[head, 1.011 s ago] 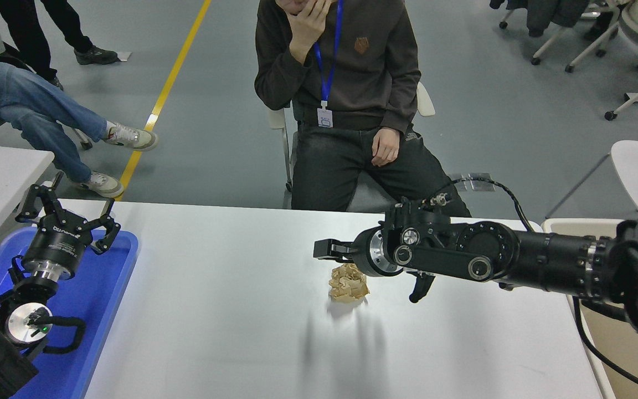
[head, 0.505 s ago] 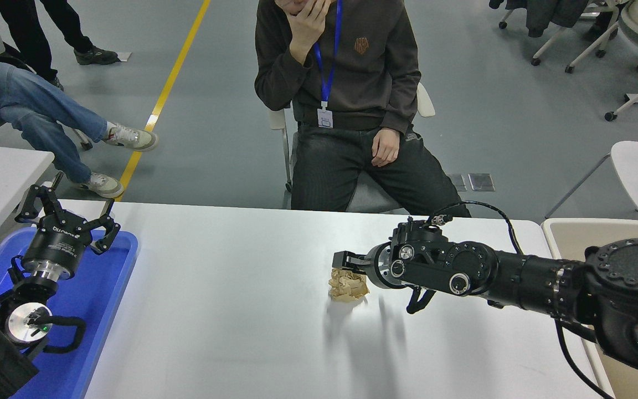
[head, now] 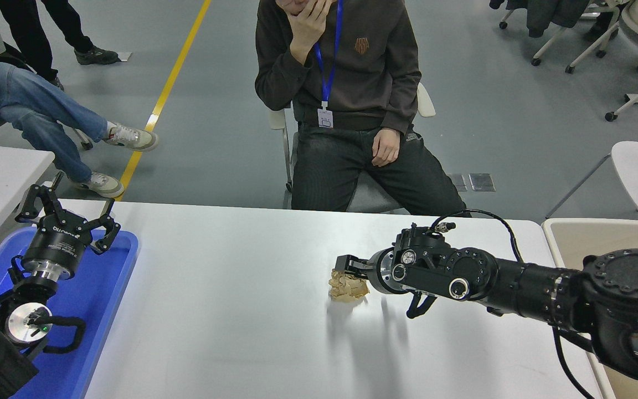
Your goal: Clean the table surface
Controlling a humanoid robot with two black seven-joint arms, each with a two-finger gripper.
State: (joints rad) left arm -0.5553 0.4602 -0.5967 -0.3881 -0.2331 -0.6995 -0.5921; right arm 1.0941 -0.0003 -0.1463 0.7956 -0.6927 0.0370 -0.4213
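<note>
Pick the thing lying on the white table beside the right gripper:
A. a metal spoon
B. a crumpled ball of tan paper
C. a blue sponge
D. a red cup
B: a crumpled paper ball lies on the table just left of the right gripper, whose fingers are spread.

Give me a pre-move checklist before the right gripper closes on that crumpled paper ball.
1. Right gripper open: ok, its fingers are spread wide.
2. Crumpled paper ball between the fingers: cannot tell; one finger reaches over its far side, the other sits off to the right.
3. Ball resting on the table surface: ok.
4. Beige bin within view at the right edge: ok.
5. Left gripper parked over the blue tray, out of the way: ok.
6. Person seated clear of the table: ok.
</note>
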